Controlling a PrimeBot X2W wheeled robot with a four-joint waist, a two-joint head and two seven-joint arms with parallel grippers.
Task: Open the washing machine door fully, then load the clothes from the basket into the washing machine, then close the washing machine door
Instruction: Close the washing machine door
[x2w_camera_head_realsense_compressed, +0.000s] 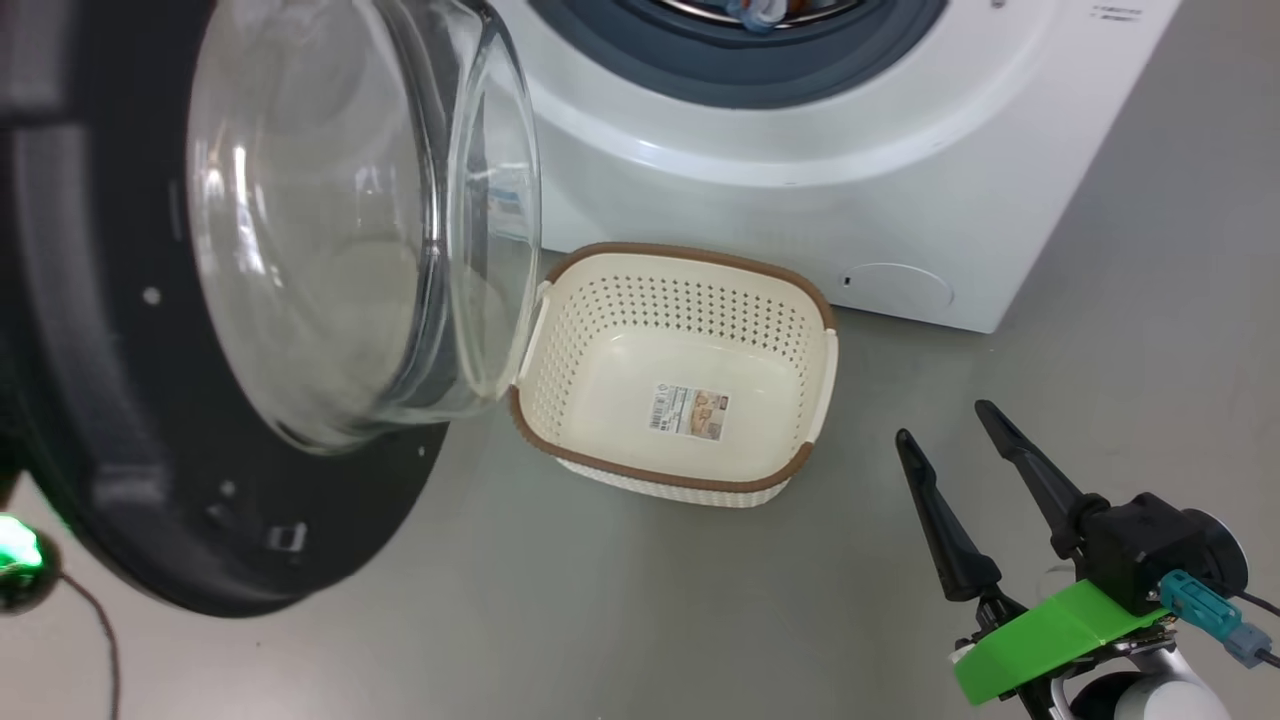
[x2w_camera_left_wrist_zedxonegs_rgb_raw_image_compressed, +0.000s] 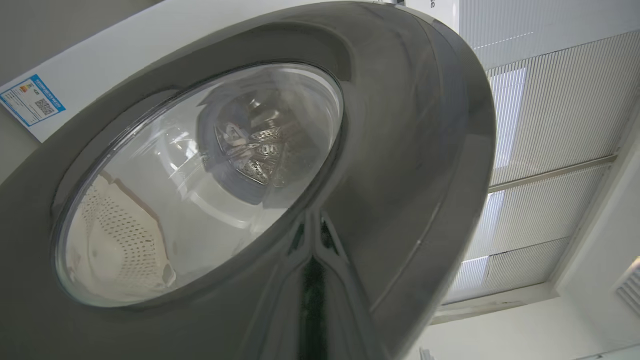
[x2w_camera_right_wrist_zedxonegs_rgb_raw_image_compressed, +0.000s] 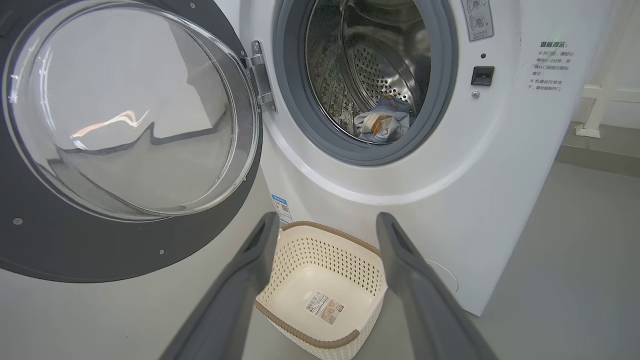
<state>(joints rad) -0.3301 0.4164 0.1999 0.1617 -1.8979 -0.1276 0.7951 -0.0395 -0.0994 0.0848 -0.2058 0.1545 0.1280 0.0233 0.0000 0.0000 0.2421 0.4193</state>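
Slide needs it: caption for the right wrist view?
Right claw, open, faces the empty basket; clothes lie in the drum; washing machine door stands open.

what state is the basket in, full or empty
Empty: the basket shows its bare floor and label sticker; the clothes lie in the drum.

This looks like a bare test room set up for laundry. A big white front-loading washing machine (x2w_camera_right_wrist_zedxonegs_rgb_raw_image_compressed: 500, 175) with a printed green notice (x2w_camera_right_wrist_zedxonegs_rgb_raw_image_compressed: 546, 65) stands on a plain grey floor (x2w_camera_head_realsense_compressed: 700, 620) beside a white wall (x2w_camera_right_wrist_zedxonegs_rgb_raw_image_compressed: 615, 30). A small cream perforated plastic basket (x2w_camera_head_realsense_compressed: 650, 310) sits before it.
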